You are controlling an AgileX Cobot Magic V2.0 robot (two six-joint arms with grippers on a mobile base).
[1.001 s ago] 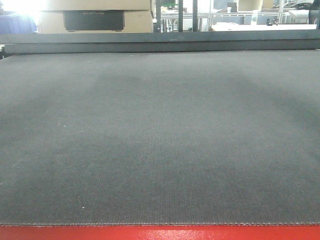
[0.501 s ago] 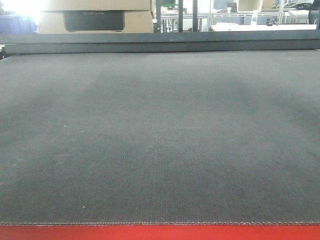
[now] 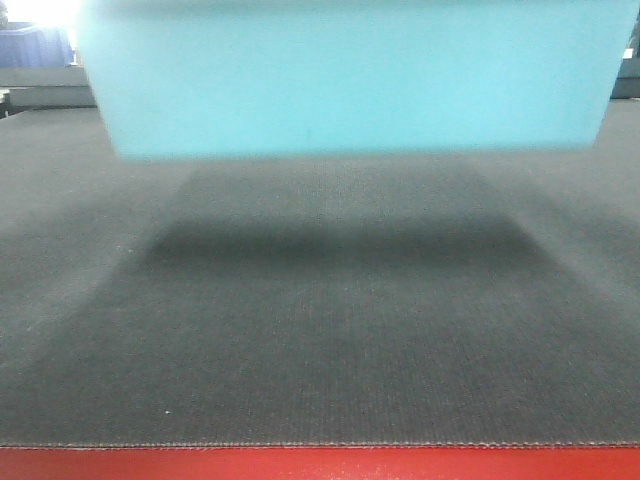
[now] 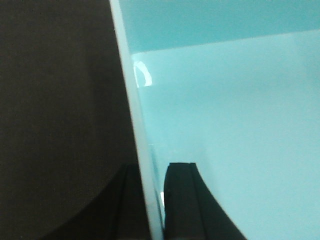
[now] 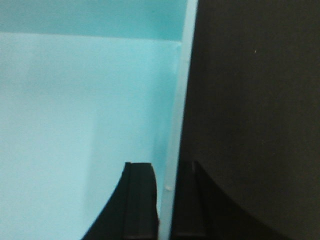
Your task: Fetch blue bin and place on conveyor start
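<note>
The blue bin (image 3: 350, 75), a pale turquoise tub, hangs above the dark belt of the conveyor start (image 3: 320, 340) and casts a shadow on it. Its upper part runs out of the front view. In the left wrist view my left gripper (image 4: 152, 172) is shut on the bin's left wall (image 4: 135, 115), one finger inside (image 4: 182, 200) and one outside. In the right wrist view my right gripper (image 5: 167, 172) is shut on the bin's right wall (image 5: 180, 100) in the same way. The bin's inside (image 5: 75, 110) looks bare.
A glossy red edge (image 3: 320, 465) runs along the belt's front. Behind the bin, a strip of the far belt frame (image 3: 40, 80) and a bright blue shape (image 3: 35, 45) show at the back left.
The blue bin has come down into the front view from above; earlier only the bare belt and the background showed. A shadow now lies on the belt under it.
</note>
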